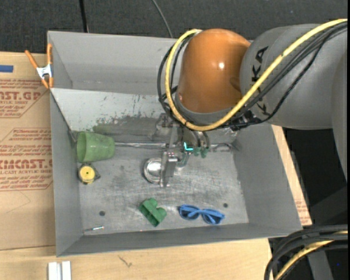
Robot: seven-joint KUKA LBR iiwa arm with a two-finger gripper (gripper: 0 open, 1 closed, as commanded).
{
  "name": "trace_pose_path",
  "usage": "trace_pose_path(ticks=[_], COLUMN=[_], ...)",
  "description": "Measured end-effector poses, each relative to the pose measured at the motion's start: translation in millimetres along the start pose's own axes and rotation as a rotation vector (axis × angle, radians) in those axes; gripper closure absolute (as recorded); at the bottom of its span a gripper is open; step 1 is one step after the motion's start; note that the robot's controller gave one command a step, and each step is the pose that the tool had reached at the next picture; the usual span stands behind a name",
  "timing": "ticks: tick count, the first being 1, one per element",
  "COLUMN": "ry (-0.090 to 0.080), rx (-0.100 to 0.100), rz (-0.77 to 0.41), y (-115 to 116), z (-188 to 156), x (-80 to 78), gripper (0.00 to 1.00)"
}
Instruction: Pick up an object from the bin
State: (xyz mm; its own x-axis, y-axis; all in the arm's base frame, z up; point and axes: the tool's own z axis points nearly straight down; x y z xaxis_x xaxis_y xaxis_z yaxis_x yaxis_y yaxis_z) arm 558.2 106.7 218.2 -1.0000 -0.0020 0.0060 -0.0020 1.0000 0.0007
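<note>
Apparently the jaws hang low just beside a shiny silver ball [153, 169] in the middle of the bin [105, 69], which lies apart from other things; open or closed, one cannot tell.

The arm [303, 80] comes in from the right, its orange cover [213, 69] uppermost. Yellow and black cables [170, 69] loop around that cover, and just below it hangs the gripper [169, 168], pointing downward.
</note>
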Motion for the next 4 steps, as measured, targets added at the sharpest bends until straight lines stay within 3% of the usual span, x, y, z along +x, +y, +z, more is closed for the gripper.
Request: trace_pose_path(ticks=[1, 2, 3, 4], ry=[-0.003, -0.013, -0.003, -0.004], rx=[0.001, 0.003, 0.001, 0.001], rz=[-0.424, -0.674, -0.918, -0.621], y=[-44, -19, -27, -38], z=[139, 45, 136, 88], x=[47.5, 4.1, 0.2, 75.7], gripper=[0.0, 0.0, 0.0, 0.0])
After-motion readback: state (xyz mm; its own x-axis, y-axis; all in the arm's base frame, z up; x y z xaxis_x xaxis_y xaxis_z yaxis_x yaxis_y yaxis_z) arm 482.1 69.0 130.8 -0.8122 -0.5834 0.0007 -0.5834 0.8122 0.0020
